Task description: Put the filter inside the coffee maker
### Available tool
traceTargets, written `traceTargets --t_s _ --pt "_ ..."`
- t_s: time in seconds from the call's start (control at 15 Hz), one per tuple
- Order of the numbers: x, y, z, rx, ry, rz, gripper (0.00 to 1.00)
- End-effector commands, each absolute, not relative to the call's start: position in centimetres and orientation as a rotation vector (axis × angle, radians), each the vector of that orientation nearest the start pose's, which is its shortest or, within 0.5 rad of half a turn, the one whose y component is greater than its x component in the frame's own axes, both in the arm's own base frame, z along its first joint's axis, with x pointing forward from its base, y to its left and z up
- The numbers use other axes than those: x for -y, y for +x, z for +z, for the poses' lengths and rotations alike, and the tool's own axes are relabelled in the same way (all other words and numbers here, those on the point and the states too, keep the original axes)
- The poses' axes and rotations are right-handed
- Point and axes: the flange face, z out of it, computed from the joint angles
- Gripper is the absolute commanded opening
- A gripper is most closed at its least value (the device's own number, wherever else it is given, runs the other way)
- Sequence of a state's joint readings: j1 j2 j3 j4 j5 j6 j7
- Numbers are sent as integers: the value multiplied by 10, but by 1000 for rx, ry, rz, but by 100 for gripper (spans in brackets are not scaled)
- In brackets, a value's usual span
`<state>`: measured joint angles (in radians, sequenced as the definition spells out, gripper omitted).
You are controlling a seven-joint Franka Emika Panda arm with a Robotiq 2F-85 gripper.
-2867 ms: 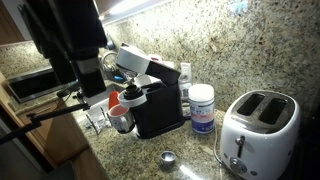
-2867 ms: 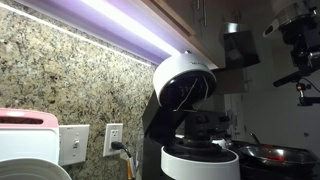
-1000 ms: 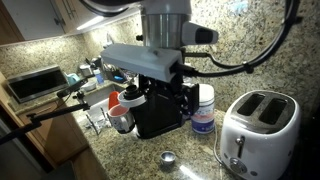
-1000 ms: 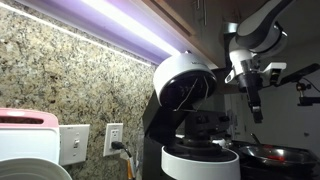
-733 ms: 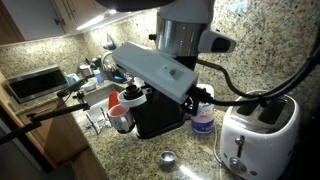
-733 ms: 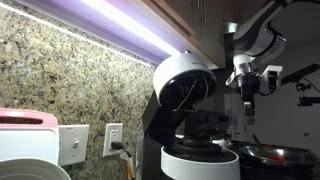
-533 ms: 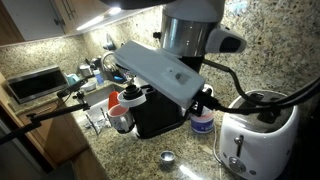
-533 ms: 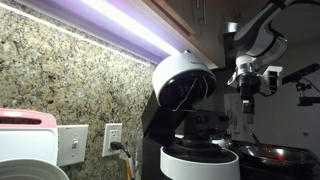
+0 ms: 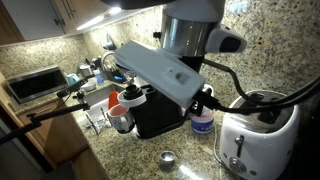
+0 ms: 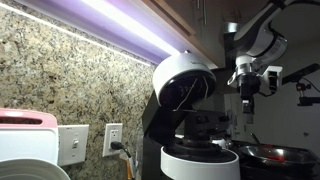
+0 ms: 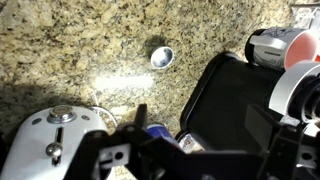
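Note:
The filter [image 9: 167, 158] is a small round silvery cup lying on the granite counter in front of the coffee maker [image 9: 155, 112]; it also shows in the wrist view [image 11: 161, 56]. The coffee maker is black with a white rounded top [image 10: 185, 80], and its black body shows in the wrist view [image 11: 240, 95]. My gripper [image 11: 200, 112] is open and empty, its dark fingers spread wide. It hangs in the air above the coffee maker and the tub, well away from the filter. It shows hanging down in an exterior view [image 10: 247, 100].
A white two-slot toaster [image 9: 256, 135] stands beside a white blue-labelled tub [image 9: 202, 122]; the toaster also shows in the wrist view [image 11: 55, 135]. A red and white cup [image 9: 122, 108] sits against the coffee maker's other side. A granite wall runs behind the counter.
Over the last second the arm swung across above the coffee maker towards the toaster. In the last half second it has stayed still. The filter has not moved.

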<state>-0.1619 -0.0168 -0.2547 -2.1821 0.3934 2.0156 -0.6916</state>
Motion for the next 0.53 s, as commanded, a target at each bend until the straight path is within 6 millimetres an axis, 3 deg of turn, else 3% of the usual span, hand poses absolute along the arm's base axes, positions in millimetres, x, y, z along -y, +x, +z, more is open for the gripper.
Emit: traceTargets --t_s 0.0,0.47 --pt "188 480 389 107 -2767 -76 100" --pt "176 492 337 115 -2751 54 100"
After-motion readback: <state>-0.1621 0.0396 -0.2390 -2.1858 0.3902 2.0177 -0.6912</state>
